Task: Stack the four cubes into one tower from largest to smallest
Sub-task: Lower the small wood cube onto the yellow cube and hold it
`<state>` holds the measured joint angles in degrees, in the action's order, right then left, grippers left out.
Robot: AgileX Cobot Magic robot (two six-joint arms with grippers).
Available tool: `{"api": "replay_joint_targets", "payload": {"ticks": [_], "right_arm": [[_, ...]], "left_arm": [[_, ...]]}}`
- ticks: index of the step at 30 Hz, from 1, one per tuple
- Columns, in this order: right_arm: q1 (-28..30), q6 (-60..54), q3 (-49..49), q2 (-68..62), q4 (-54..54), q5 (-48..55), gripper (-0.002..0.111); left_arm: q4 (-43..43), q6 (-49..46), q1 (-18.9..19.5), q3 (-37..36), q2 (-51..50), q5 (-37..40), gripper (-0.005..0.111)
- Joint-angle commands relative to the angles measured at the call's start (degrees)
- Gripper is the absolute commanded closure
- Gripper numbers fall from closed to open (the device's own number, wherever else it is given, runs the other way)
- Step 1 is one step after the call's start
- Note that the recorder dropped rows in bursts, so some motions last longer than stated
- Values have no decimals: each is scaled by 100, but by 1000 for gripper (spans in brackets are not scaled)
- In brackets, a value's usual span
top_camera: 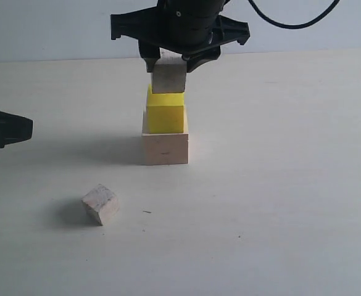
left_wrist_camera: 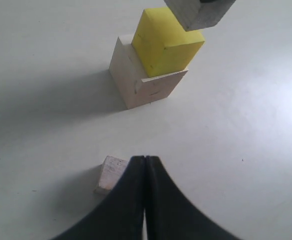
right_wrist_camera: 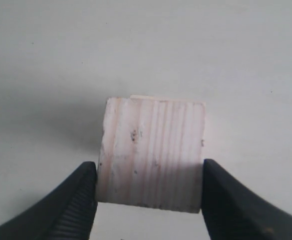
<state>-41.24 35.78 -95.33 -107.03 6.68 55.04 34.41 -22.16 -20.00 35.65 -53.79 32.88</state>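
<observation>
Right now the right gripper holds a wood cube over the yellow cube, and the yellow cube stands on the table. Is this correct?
No. The yellow cube stands on the large pale cube, not the table; the exterior view shows it. The right gripper does hold a wood cube over it.

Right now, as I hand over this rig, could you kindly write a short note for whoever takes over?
Right pincer: shut on the small wood cube, held over the yellow cube; seated or not, I cannot tell.
Left pincer: shut, empty, off to the left.
Done: yellow cube on the large pale cube.
Left: release the small wood cube, then add the smallest greyish cube, lying alone on the table.
</observation>
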Motion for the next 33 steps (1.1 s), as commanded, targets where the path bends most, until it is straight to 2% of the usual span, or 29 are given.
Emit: {"api": "replay_joint_targets", "payload": {"ticks": [1, 33], "right_arm": [[-7, -26, -43, -20, 23, -102, 108], [-7, 180, -43, -266, 100, -193, 108]], "left_arm": [[33, -12, 3, -13, 46, -53, 107], [33, -12, 3, -13, 46, -42, 107]]}}
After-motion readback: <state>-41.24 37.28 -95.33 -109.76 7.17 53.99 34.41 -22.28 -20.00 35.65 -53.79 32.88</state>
